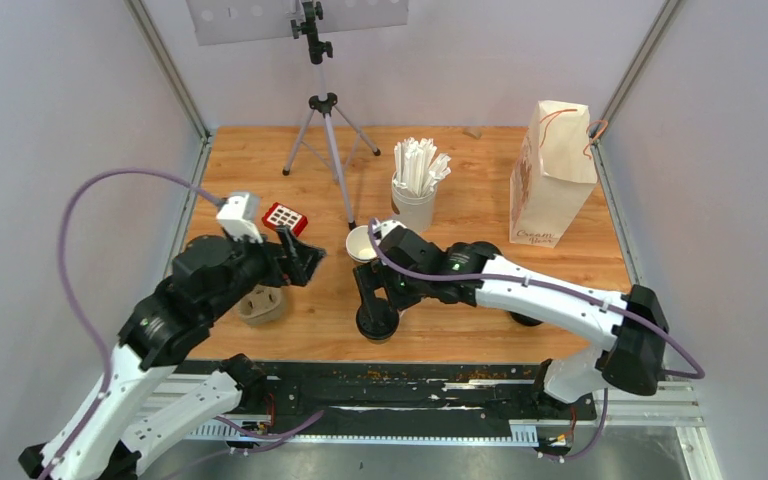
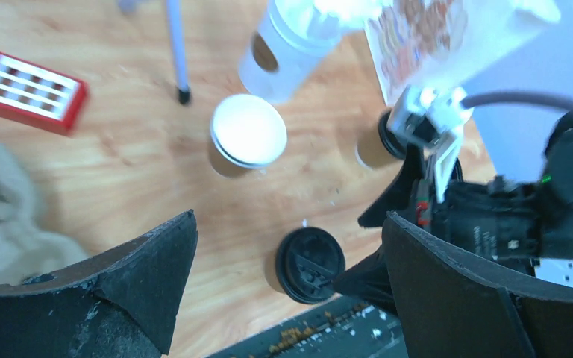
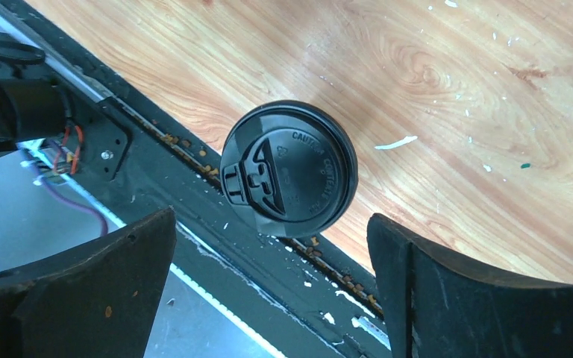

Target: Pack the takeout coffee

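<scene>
While both arms lean in over the table (image 1: 460, 340), the top view puts the lidded cup (image 1: 377, 322) near the front edge, about midway between the bases. The right end effector (image 1: 373, 298) hangs just above it. The open cup (image 1: 362, 243) stands a little farther back, beside the right wrist. The left end effector (image 1: 305, 262) is to the left of both cups, with the carrier (image 1: 260, 305) under that arm and a red block (image 1: 285, 218) just beyond it. Farther back are the straw cup (image 1: 415, 195), a tripod (image 1: 325, 130) and, at far right, the bag (image 1: 552, 175).

From the left wrist, the left end effector (image 2: 289, 233) is spread wide with nothing between its fingers (image 2: 149, 276). The lidded cup (image 2: 310, 263) stands on the table below the gap, close to the rail (image 2: 321, 328). The open cup (image 2: 248, 133) (white inside) is beyond it, apart. A second lidded cup (image 2: 373, 145) is partly hidden by the right arm. The straw cup (image 2: 291, 45), bag (image 2: 448, 37), red block (image 2: 28, 91) and carrier (image 2: 0, 201) show at the edges.

From the right wrist, the right end effector (image 3: 272, 227) is released too, its fingers (image 3: 477, 298) far apart and clear of the lidded cup (image 3: 289, 170), which sits upright at the table's near edge, overlapping the rail (image 3: 194, 194) in this view.
</scene>
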`<state>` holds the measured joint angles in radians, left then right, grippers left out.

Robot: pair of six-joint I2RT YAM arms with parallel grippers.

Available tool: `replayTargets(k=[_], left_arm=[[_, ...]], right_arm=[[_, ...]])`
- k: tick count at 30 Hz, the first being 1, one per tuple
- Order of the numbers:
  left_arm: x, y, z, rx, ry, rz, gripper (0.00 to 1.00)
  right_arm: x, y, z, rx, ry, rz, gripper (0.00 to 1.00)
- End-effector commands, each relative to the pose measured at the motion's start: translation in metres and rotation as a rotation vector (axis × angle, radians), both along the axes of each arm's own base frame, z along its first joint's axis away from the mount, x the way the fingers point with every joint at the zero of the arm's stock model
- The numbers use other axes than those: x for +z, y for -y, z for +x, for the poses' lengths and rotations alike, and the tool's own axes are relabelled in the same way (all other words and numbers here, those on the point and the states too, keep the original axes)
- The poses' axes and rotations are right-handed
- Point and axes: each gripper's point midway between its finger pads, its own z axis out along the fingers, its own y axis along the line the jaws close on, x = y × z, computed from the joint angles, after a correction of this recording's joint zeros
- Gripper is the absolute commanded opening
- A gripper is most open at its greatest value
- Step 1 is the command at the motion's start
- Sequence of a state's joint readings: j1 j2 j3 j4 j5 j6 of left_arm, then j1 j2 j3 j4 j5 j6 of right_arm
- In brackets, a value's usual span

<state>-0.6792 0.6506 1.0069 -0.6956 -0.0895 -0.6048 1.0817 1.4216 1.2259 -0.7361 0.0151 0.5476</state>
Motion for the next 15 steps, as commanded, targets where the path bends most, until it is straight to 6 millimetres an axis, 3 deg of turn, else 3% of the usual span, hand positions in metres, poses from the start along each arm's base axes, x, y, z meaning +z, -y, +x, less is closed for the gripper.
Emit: replayTargets(k=[1,6,15], left_arm=[[0.024,-0.069,-0.007,0.203,0.111,0.158,1.0],[0.039,-0.099,-0.02,0.296,0.18,0.138,1.0],[0.031,-0.109,-0.025,0.321,0.199,0.131,1.0]], right_arm=[[0.005,-0.009,0.01,0.007,0.104,-0.098,1.0],[-0.008,-0.024,0.01,0.034,0.124,-0.167,1.0],[-0.031,-0.029,0.008,0.064,0.155,-0.305,0.98]])
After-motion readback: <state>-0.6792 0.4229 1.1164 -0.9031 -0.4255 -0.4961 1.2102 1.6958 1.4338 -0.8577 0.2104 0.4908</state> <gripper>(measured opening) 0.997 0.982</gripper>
